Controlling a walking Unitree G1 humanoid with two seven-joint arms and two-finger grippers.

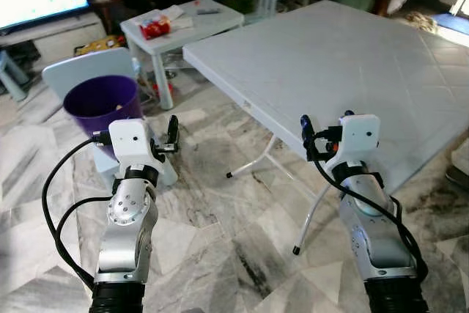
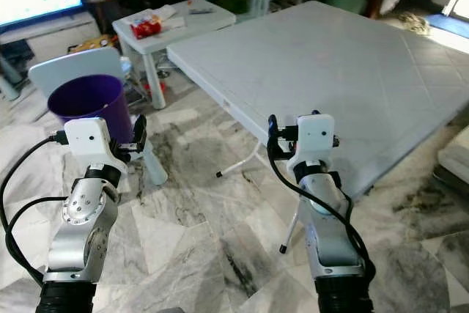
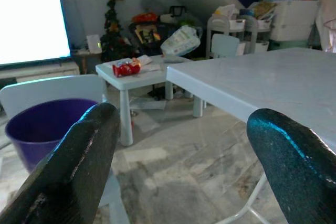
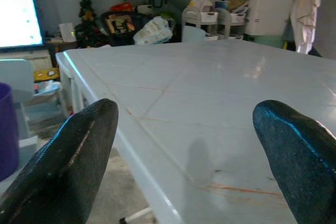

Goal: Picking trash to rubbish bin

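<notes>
You held both grippers released: the left gripper [image 3: 178, 166] beside the purple bin [image 1: 101, 100], the right gripper [image 4: 184, 166] at the folding table [image 1: 344, 56] edge. The red trash packet [image 1: 154, 28] lay on the small white table [image 1: 212, 18], beyond the bin.

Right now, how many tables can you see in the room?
2. The large white folding table stands right in front, by the right end effector. A small white table with red trash stands farther back. Others may be hidden.
</notes>
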